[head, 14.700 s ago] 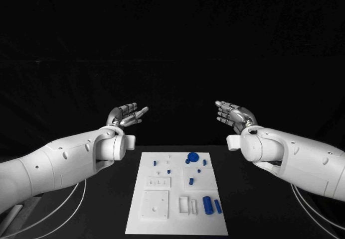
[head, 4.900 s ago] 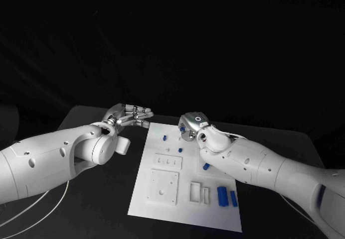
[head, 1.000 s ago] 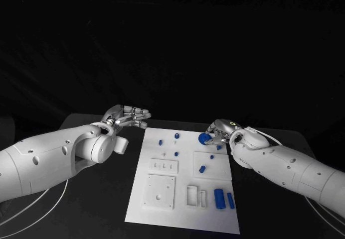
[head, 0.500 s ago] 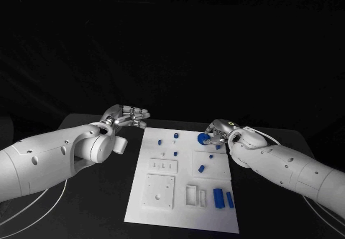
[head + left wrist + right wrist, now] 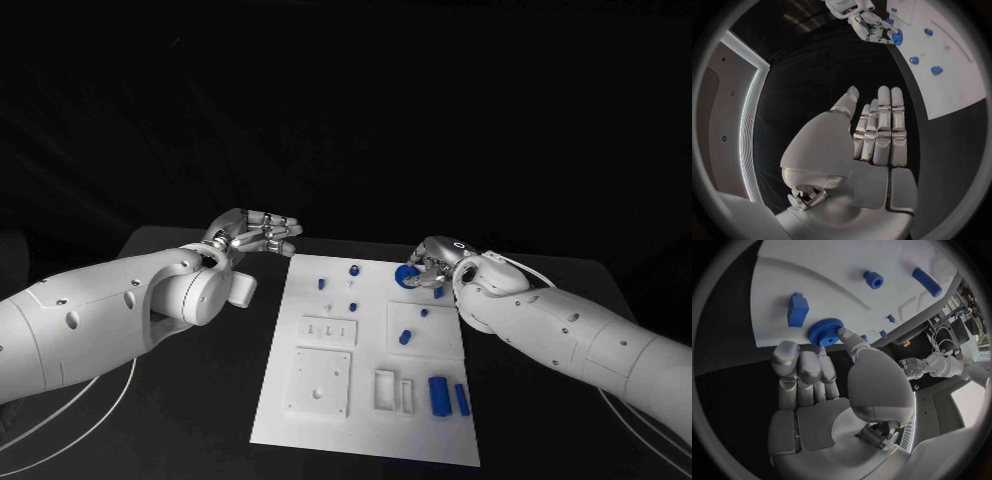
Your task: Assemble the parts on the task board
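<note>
The white task board (image 5: 368, 420) lies in the middle of the black table. A blue gear (image 5: 410, 273) sits near its far right corner. My right hand (image 5: 437, 262) pinches the gear's rim: in the right wrist view the thumb touches the gear (image 5: 824, 332) and the fingertips (image 5: 807, 356) lie against it. A blue block (image 5: 797, 310) stands close by. My left hand (image 5: 257, 233) hovers off the board's far left corner, flat and holding nothing, its fingers (image 5: 882, 125) straight and side by side.
Small blue pegs (image 5: 352, 270) dot the board's far half. Two blue bars (image 5: 437, 392) lie near its front right beside white slots (image 5: 387, 390). A white square plate (image 5: 320, 380) sits at the front left. Black table (image 5: 188, 400) surrounds the board.
The right hand has come down and across to the gear. The left hand has come down too.
</note>
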You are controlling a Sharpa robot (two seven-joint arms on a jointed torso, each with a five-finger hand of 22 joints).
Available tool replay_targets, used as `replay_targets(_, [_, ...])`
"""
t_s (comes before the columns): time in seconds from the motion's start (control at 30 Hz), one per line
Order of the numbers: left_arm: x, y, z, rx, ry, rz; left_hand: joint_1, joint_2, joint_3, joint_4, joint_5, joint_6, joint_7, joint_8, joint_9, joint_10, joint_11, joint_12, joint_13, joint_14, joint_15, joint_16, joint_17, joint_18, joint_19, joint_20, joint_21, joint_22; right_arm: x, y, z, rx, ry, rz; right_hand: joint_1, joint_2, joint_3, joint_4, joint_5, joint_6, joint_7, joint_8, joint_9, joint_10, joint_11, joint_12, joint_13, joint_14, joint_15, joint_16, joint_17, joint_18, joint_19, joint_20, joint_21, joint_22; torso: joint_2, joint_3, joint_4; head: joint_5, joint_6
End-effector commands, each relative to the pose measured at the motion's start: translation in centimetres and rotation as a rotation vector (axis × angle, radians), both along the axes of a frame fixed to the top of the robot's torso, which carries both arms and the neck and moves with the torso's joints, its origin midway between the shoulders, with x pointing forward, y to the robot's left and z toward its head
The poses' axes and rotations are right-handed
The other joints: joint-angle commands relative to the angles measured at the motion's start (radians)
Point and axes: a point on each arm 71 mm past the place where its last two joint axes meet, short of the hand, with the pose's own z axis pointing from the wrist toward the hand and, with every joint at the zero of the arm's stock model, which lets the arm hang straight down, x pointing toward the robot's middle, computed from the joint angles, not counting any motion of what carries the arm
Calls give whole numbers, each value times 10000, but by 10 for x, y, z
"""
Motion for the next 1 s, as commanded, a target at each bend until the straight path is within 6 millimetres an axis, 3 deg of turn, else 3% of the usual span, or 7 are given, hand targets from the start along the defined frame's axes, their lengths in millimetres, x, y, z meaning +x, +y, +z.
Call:
replay_targets(0.03, [-1, -2, 0, -24, -10, -195, -32, 101, -9, -67, 16, -13, 46, 30, 14, -22, -15, 42, 15, -35, 50, -41, -5, -7, -52, 24, 67, -16, -2, -1, -9, -613, 202, -107, 58, 28, 206, -63, -10, 116, 6, -23, 22, 97, -17, 53, 537, 68, -11, 44, 14, -109, 604, 30, 66, 1042, 28, -4, 55, -14, -9])
replay_targets(0.17, [-1, -2, 0, -17, -2, -174, -32, 101, -9, -67, 16, -13, 46, 30, 14, -22, -15, 42, 15, -35, 50, -41, -5, -7, -52, 24, 67, -16, -3, -3, -10, -806, 193, -157, 267, 195, 838, -415, 189, 432, -45, -24, 28, 119, -53, 80, 572, 62, -38, 27, 0, -129, 598, 9, 64, 1041, 36, -10, 42, -6, -33])
replay_targets(0.23, [-1, -1, 0, -14, 1, -168, -32, 101, -9, -67, 16, -13, 46, 30, 14, -22, -15, 42, 15, -35, 50, -41, -5, -7, -52, 24, 67, -16, -3, -3, -10, -868, 159, -162, 297, 250, 1106, -638, 618, 653, -96, -7, 65, 96, -88, 63, 576, 58, -61, 14, -10, -140, 595, -10, 66, 1044, 34, -8, 14, 20, -42])
replay_targets(0.4, [0, -2, 0, -14, 22, -186, -32, 101, -9, -67, 16, -13, 46, 30, 14, -22, -15, 42, 15, -35, 50, -41, -5, -7, -52, 24, 67, -16, -5, -1, -8, -887, -90, -105, 108, 447, 1444, -1122, 574, 1021, -194, -22, 220, 164, -142, 151, 652, 65, -102, -17, -21, -194, 592, -61, 76, 1051, 34, -3, 19, 16, -56])
replay_targets(0.73, [0, -1, -1, 1, 38, -142, -39, 120, 12, -76, 17, -1, 44, 31, 14, -23, -13, 39, 14, -51, 52, -37, 0, -9, -74, 23, 96, -17, -10, 9, 3, -725, -864, 43, 5, 539, 1388, -1184, 391, 1261, -270, -22, 316, 212, -174, 178, 685, 74, -133, -26, -19, -219, 598, -92, 109, 1057, 27, -14, 39, 19, -15])
replay_targets(0.87, [-1, 0, -1, 5, 39, -124, -39, 120, 12, -76, 17, -1, 44, 31, 14, -23, -13, 39, 14, -51, 52, -37, 0, -9, -74, 23, 96, -17, -16, 18, 13, -595, -1501, 193, 67, 456, 1305, -998, 171, 1315, -297, -25, 326, 236, -189, 173, 688, 78, -152, -27, -15, -234, 605, -113, 146, 1060, 20, -7, 14, 48, -1])
replay_targets(1.0, [-1, 0, -1, 2, 35, -123, -39, 120, 12, -76, 17, -1, 44, 31, 14, -23, -13, 39, 14, -51, 52, -37, 0, -9, -74, 23, 96, -17, -24, 34, 25, -495, -2189, 567, 115, 346, 1415, -874, 37, 1361, -307, -29, 321, 269, -193, 179, 694, 82, -159, -29, -16, -247, 615, -119, 240, 1079, 18, -26, 11, 59, 21])
